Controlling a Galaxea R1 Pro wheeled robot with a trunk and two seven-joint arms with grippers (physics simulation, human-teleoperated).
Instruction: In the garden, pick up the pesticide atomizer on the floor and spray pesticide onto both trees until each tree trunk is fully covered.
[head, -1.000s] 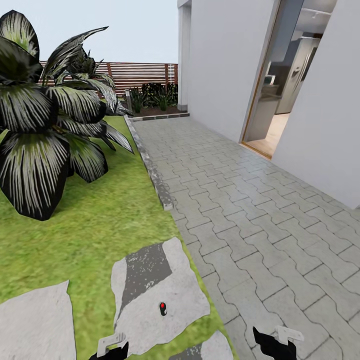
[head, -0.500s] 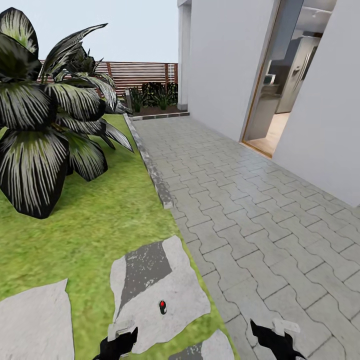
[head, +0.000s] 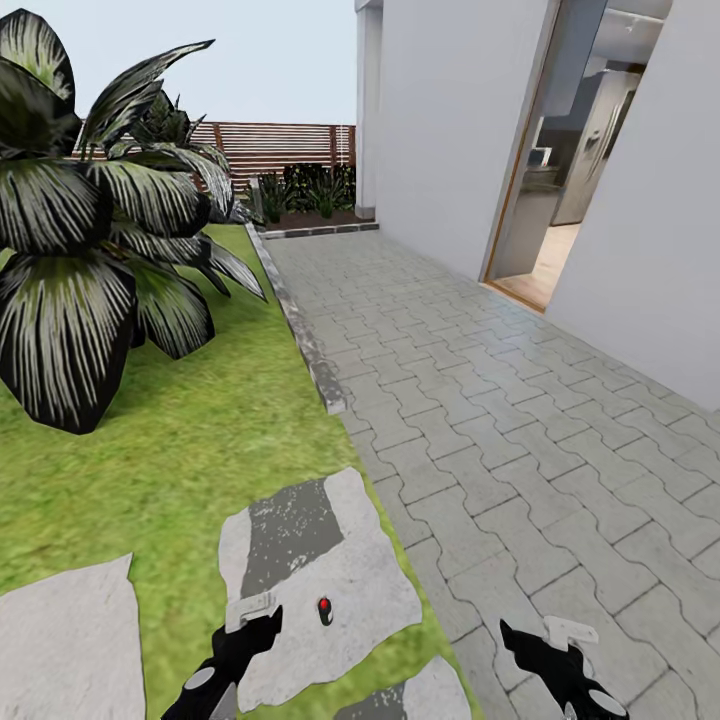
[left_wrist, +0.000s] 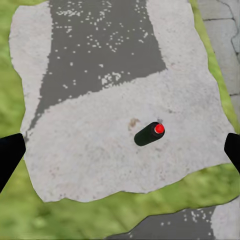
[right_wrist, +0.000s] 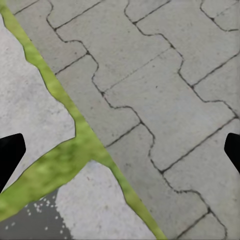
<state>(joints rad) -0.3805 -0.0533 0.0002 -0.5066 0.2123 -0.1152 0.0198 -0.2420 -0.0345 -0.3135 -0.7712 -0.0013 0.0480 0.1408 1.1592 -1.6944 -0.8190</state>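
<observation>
A dark-leaved palm (head: 95, 230) stands on the grass lawn (head: 190, 440), well away from the large stepping stone (head: 330, 590) that lies at the lawn's edge. The left gripper (head: 262, 622) hangs over that stone's near left corner; in the left wrist view its two dark fingertips (left_wrist: 10, 152) sit far apart at opposite edges — spread wide, holding nothing. The pesticide atomizer (head: 325, 610) stands on the same stone, just beside the left gripper and not touching it; from the left wrist view it is a small dark bottle (left_wrist: 149, 134) with a red top, on the stone's pale part below a dark speckled patch. Beyond the stone runs the grey paving (head: 520, 420). The right gripper (head: 535, 640) hovers over the paving, near the stone's right edge, its fingertips (right_wrist: 11, 150) likewise wide apart and empty.
</observation>
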